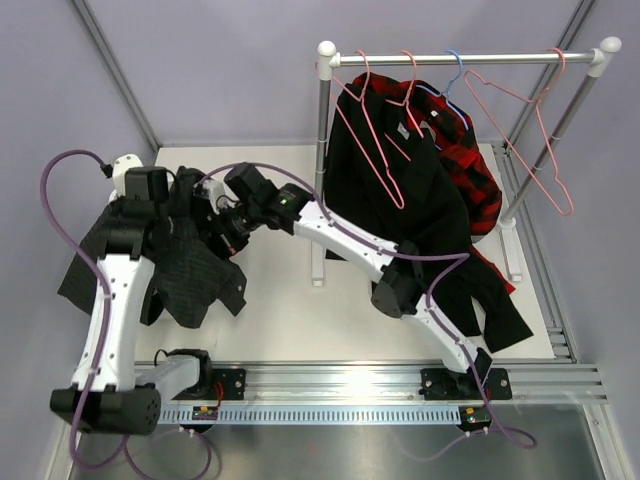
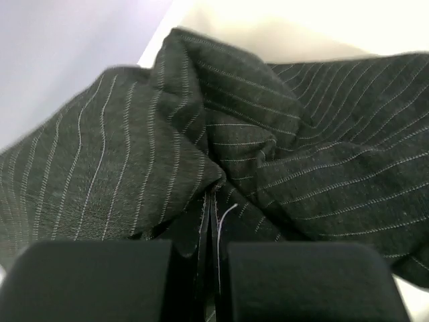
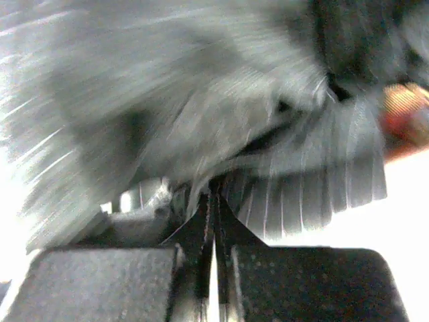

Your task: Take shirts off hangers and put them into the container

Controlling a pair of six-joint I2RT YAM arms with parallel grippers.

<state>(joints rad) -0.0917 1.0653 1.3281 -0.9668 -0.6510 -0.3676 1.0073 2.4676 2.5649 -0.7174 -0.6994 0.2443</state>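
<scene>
left gripper [image 2: 212,204]: closed, a fold of the pinstriped shirt [image 1: 190,268] pinched between the fingertips; a loose white thread sits at the pinch.
right gripper [image 3: 214,196]: closed on striped grey fabric of the same shirt. The wrist view is motion-blurred, but cloth shows at the fingertips.
pinstriped shirt: bunched, centre-left of the top view, draped around the left arm and hanging between the two wrists; off any hanger.
black shirt [image 1: 400,195]: hangs from the rail [image 1: 470,59], upper centre-right; its hem and a sleeve trail onto the table [image 1: 290,320] behind the right arm.
red-and-black check shirt [image 1: 478,175]: on the rail just right of and behind the black shirt, partly covered by it.
pink hangers [image 1: 532,125]: one hangs bare at the right end of the rail; another lies against the front of the black shirt, and more pink hooks sit mid-rail.
blue hanger [image 1: 455,70]: the hook and part of its shoulders are visible, on the rail above the check shirt.
blurred orange-red patch: right edge of the right wrist view, can't tell what it is.
</scene>
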